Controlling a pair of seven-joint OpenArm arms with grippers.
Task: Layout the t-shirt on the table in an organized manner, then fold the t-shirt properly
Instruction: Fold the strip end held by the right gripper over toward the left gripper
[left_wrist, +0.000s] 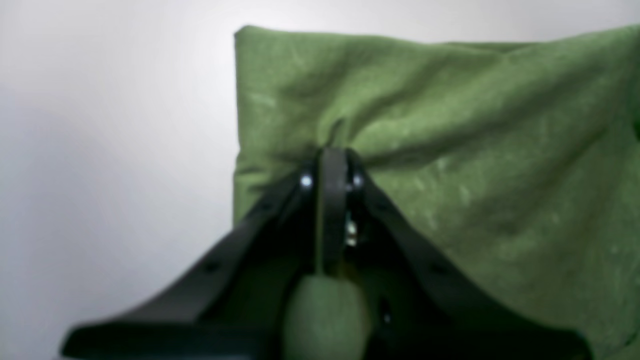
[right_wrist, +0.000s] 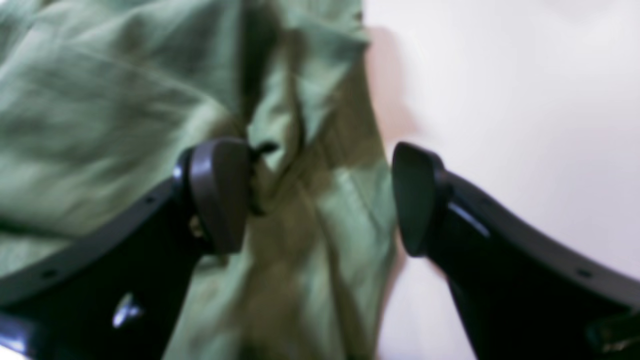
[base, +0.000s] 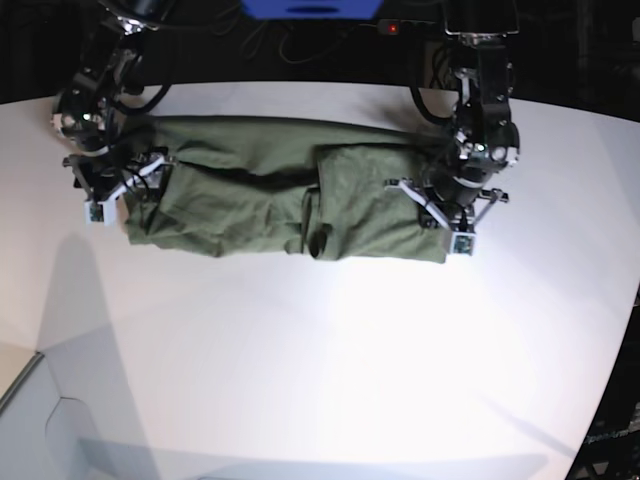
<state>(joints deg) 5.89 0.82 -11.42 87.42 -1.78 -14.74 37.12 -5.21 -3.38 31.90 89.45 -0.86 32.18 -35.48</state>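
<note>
Olive cotton t-shirt (base: 270, 200) wrinkled, long band, upper worktop (base: 320, 370); left gripper (left_wrist: 330, 160) clamped on cloth, right gripper (right_wrist: 320, 195) apart.

The t-shirt (base: 270, 200) across the upper middle of the frame is plain olive green. The table (base: 320, 360) beneath is white. Both grippers are black.

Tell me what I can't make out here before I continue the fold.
- Left pincer grip depth: left wrist view is blurred, and bunched cloth of the olive-green cotton t-shirt hides the tips.
- Fabric under the open right pincer: right wrist view is blurred, so layers are unclear.
- Shirt label and collar: too small in base view.
- White tabletop's edges: cropped.
</note>
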